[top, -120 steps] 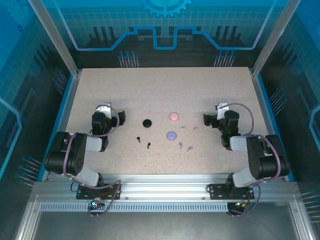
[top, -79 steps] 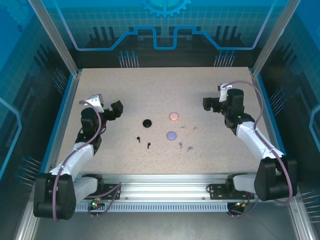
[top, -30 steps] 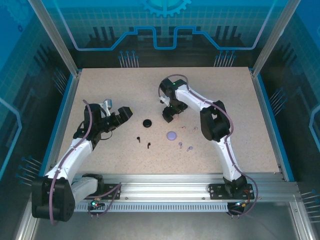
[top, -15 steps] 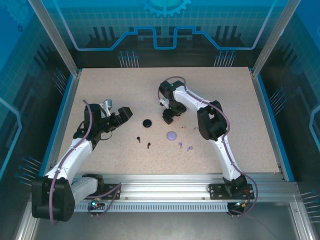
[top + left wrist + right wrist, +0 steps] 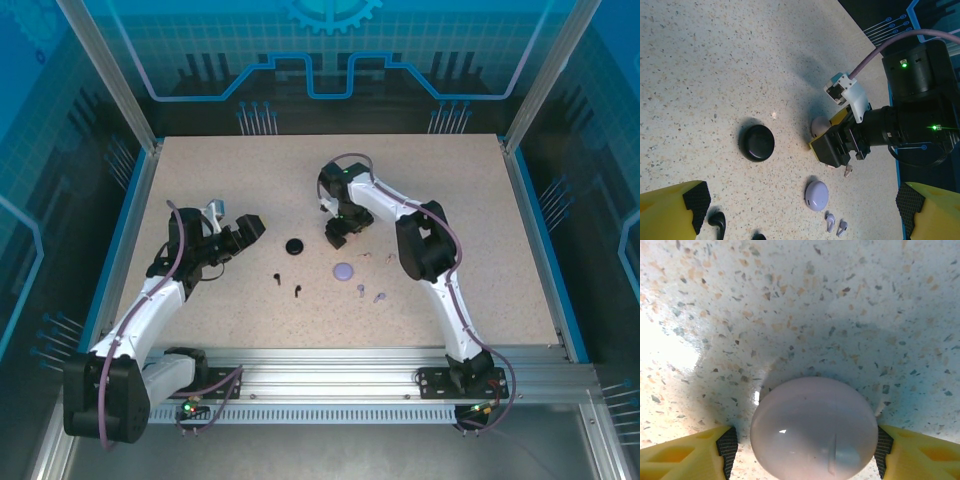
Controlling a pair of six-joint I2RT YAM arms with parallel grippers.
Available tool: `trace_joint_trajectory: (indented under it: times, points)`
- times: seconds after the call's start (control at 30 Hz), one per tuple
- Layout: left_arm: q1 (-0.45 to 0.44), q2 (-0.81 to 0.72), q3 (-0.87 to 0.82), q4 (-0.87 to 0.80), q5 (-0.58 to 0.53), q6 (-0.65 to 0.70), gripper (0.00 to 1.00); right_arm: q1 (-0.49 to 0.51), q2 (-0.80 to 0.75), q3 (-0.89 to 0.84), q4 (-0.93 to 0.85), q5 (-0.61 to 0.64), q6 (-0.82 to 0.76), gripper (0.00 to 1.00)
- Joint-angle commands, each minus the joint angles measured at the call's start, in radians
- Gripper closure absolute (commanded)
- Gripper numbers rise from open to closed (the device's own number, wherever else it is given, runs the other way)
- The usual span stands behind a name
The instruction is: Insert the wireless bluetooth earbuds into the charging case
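My right gripper (image 5: 338, 232) is down over the pink charging case (image 5: 814, 429), which sits on the table between its yellow fingers (image 5: 685, 452); the pads stand against its two sides. My left gripper (image 5: 243, 232) hangs open above the table, left of the black case (image 5: 294, 246), holding nothing. The lilac case (image 5: 344, 270) lies shut near the middle. Two black earbuds (image 5: 277, 278) lie below the black case. Two lilac earbuds (image 5: 361, 290) lie right of the lilac case. A pale pink earbud (image 5: 848, 171) lies just beside the right gripper.
A speckled table (image 5: 470, 200) is ringed by a blue rim and metal frame posts (image 5: 110, 80). The right arm (image 5: 425, 240) reaches across the middle from the near right. Open tabletop lies at the far side and the right.
The right gripper's jaws have narrowed a little around the pink case. Both arms have otherwise hardly moved over the last second.
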State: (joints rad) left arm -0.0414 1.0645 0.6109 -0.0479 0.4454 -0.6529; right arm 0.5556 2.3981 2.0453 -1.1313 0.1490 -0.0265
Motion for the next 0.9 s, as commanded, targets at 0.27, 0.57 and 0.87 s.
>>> trace_joint_trajectory:
  times: [0.27, 0.57, 0.87]
  points:
    - [-0.003, -0.024, 0.001, -0.012, -0.008, 0.01, 0.01, 0.002, -0.027, -0.002, 0.043, 0.012, 0.017, 0.25]
    - [-0.003, -0.026, -0.002, -0.015, -0.008, 0.009, 0.01, 0.001, 0.02, 0.011, 0.033, -0.012, 0.026, 0.33]
    - [-0.003, -0.023, -0.001, -0.009, 0.012, 0.008, 0.01, 0.001, -0.032, -0.068, 0.103, 0.013, 0.022, 0.43]
